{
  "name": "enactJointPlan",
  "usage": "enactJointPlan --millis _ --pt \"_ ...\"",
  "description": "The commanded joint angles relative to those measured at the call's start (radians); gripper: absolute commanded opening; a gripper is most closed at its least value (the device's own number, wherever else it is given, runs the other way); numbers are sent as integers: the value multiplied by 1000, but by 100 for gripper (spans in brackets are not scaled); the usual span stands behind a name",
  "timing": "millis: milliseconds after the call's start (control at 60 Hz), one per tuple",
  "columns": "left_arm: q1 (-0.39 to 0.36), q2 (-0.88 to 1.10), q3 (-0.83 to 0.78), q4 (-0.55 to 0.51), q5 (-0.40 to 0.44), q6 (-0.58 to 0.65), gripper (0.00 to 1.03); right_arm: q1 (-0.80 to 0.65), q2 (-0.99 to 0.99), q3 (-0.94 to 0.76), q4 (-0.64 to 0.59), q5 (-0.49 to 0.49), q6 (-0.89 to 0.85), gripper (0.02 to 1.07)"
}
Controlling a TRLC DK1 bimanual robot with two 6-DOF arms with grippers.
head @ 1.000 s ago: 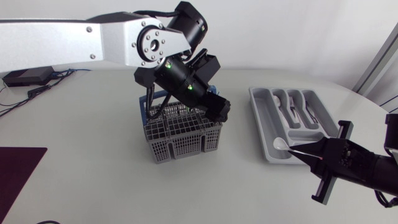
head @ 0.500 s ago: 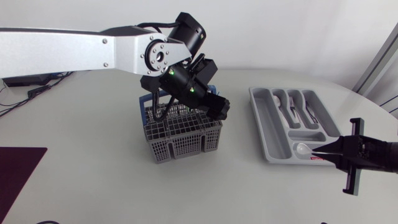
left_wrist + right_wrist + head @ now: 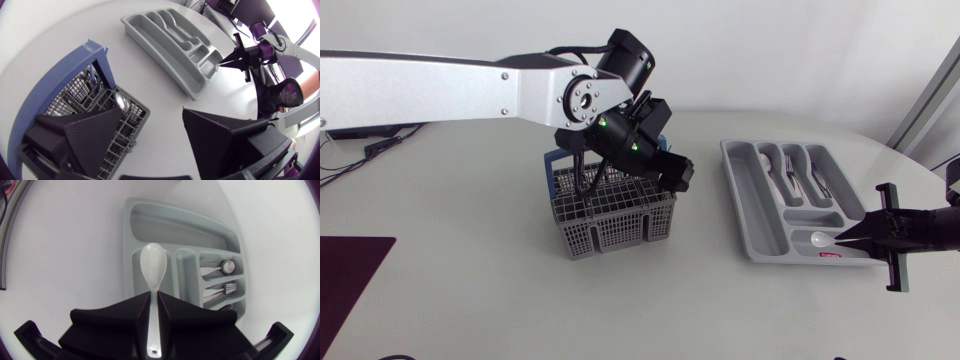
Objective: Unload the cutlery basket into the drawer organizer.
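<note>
Closest to us, the right gripper [image 3: 154,296] is clamped on the handle of the white spoon [image 3: 153,267]. The bowl points out ahead and hangs over the near end of the drawer organizer [image 3: 170,230]. We can't tell whether it touches the organizer yet.

To do this step well, we'd line the spoon up w/ a slot, i.e. handle parallel to the dividers. Then we'd lower till the bowl sits inside, not on a rib, let go, and back straight out so the handle doesn't drag.

A metal spoon [image 3: 223,267] and a fork [image 3: 227,287] lie in the slots further on, so we'd prob. match like w/ like.

Farthest off, the left gripper [image 3: 672,173] hangs over the cutlery basket [image 3: 610,225], fingers apart w/ nothing between them. The basket isn't empty yet.
</note>
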Motion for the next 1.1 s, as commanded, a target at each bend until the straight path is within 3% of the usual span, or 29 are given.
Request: enactJointPlan --millis 0,200,317,467,817,950,1083 --pt "9 24 -10 27 2 -33 96 10 30 4 33 29 -68 13" --pt "-4 12 -50 71 -27 -50 96 25 48 -33 139 63 -79 19" --pt "-12 7 -86 107 -37 -67 96 38 55 -62 186 72 -73 35" --pt "-20 -2 -125 140 -60 -82 96 39 39 -76 197 69 -59 47" --pt "-29 -45 -194 262 -121 -115 95 38 -114 -191 200 6 -10 50" --pt "-43 -51 -215 303 -141 -121 87 38 -172 -254 200 -26 4 52" --pt "-46 -62 -231 328 -167 -125 86 45 -211 -303 200 -49 17 52"
